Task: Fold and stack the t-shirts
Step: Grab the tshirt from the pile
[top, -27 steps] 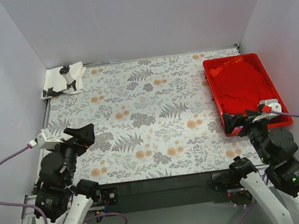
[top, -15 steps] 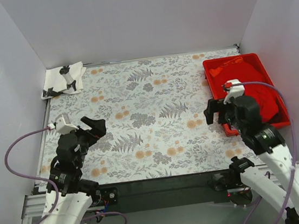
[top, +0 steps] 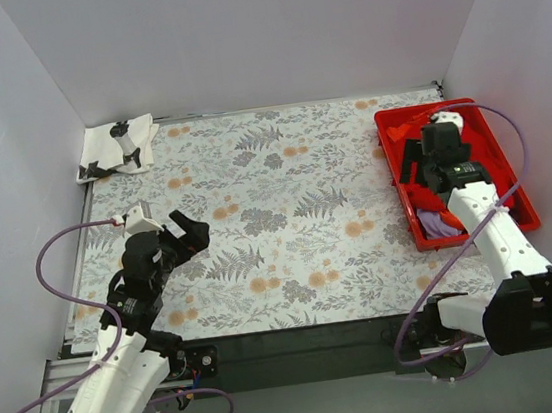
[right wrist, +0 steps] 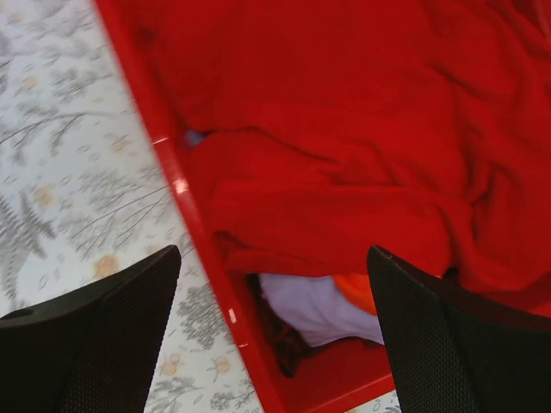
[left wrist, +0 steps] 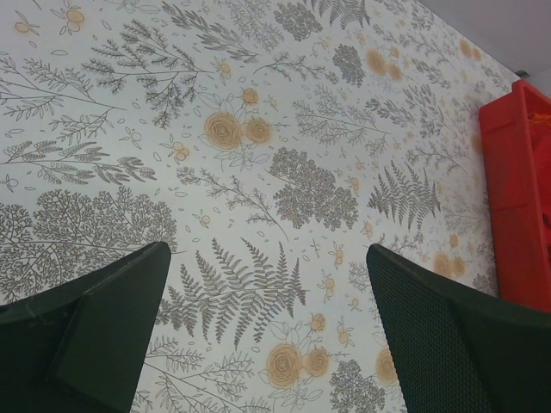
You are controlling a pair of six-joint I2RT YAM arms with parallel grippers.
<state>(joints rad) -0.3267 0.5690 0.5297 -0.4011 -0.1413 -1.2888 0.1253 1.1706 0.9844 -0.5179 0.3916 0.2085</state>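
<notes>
**Top external:** fixed and high at the near edge. Faces down and forward over the whole floral worktop (top: 287,215) to the back wall (top: 255,38). Farthest view.

**Left wrist:** low and oblique. Looks out between the left pincer's (left wrist: 267,258) two dark fingers (left wrist: 95,327), across mid-worktop toward the red tray (left wrist: 516,215) at the frame's right edge. Moderately near.

**Right wrist:** close, facing down between the right pincer's (right wrist: 274,251) fingers (right wrist: 95,318) into the tray. The red t-shirt (right wrist: 344,129) fills most of the frame, with a strip of worktop at left.

**Shared:**
- Top and left wrist: the fern-and-flower mid-worktop and the tray's left wall.
- Top and right wrist: that wall and the red t-shirt.
- The two wrist views: the tray's left wall and the worktop beside it.
</notes>
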